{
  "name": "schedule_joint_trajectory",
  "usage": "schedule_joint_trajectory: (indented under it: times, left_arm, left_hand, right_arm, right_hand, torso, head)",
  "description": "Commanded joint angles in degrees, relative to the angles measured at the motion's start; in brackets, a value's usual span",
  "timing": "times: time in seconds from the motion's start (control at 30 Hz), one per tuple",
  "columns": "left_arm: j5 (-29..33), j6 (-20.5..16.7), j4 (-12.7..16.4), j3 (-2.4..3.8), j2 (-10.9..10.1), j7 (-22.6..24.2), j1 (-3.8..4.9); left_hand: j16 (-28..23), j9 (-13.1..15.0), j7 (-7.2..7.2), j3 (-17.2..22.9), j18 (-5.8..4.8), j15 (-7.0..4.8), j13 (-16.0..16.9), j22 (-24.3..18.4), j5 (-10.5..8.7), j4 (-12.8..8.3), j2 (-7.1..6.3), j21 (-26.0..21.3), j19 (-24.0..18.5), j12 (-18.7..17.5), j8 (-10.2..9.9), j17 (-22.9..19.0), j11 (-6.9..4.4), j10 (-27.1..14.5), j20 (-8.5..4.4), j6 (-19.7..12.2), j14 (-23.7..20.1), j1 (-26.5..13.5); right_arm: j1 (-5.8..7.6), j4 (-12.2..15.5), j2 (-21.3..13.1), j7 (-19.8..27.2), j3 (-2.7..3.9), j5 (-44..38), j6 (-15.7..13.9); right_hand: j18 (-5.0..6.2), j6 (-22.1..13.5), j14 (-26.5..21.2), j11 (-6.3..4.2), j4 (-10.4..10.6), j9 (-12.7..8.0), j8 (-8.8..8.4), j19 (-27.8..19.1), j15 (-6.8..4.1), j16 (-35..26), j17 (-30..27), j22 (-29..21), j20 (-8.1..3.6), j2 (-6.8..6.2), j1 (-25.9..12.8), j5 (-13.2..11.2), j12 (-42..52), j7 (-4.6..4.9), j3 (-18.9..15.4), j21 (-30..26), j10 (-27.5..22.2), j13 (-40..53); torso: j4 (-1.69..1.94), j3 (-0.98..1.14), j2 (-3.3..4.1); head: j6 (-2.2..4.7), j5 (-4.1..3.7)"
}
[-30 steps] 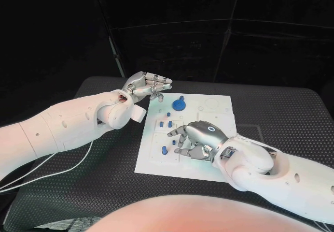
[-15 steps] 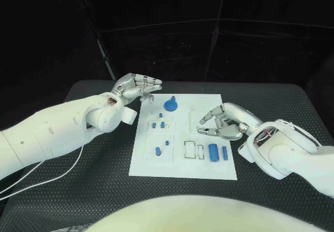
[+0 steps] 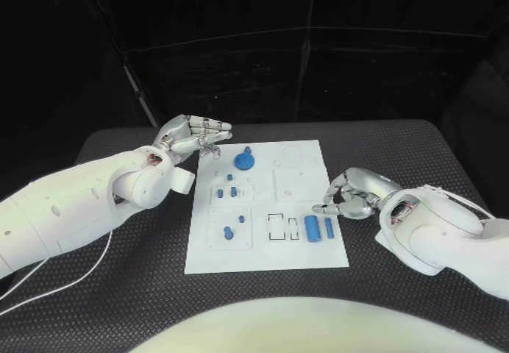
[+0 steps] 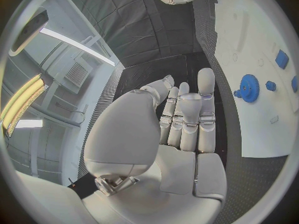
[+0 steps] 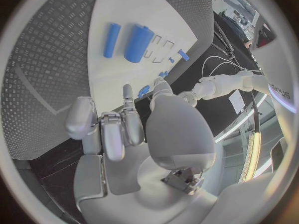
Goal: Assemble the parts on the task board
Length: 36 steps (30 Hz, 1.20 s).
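The white task board [image 3: 268, 243] lies flat in the middle of the head view, on the black desk [image 3: 127, 294]. No words or labels can be read on the board; its small marks are too tiny to make out. A round blue gear [image 3: 245, 159] stands near the top left of the board. Below it are a few little blue pegs [image 3: 227, 192], and lower down two more small blue pieces [image 3: 235, 226] that are hard to tell apart. In the lower right part of the board lie a fat blue cylinder [image 3: 312, 228] and a thin blue rod [image 3: 329, 227], side by side and just apart. Beside them are two slot outlines [image 3: 283, 226]. The left hand [image 3: 194, 134] is up at the top left of the head view, just off the board's top left corner, near the gear. Its fingers are curled in a little and it holds nothing. In the left wrist view its fingers [image 4: 187, 117] lie close together and almost straight, with nothing in the palm. The right hand [image 3: 353, 193] is at the right edge of the board, close to the thin rod, with fingers bent in. It is hard to see if a fingertip touches the board. In the right wrist view its fingers [image 5: 112, 129] are curled and hold nothing. Part of the board is cut off in both wrist views.
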Motion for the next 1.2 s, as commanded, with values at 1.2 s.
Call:
schedule_joint_trajectory:
  times: [1.2]
  left_arm:
    - [0.2, 0.6, 0.3, 0.04, -0.3, 0.0, 0.06]
  left_hand:
    - [-0.1, -0.1, 0.17, -0.3, 0.69, 0.00, -0.1, -0.2, -0.05, 0.0, 0.31, -0.6, -0.3, 0.3, 0.3, 0.0, -0.11, -0.5, 0.02, -0.2, -0.3, 0.0]
  right_arm:
    - [-4.83, -3.1, 6.3, -7.3, -0.32, -9.8, 7.3]
  right_hand:
    - [-0.44, -2.0, 5.7, -0.87, 0.0, 4.6, 6.41, 0.4, -0.99, 0.5, 13.1, 0.6, -0.63, 0.39, -2.3, 0.7, 1.3, -0.85, -0.8, 0.5, 1.0, 5.4]
  torso:
    - [-0.24, -0.27, -0.08]
  head:
    - [0.00, 0.42]
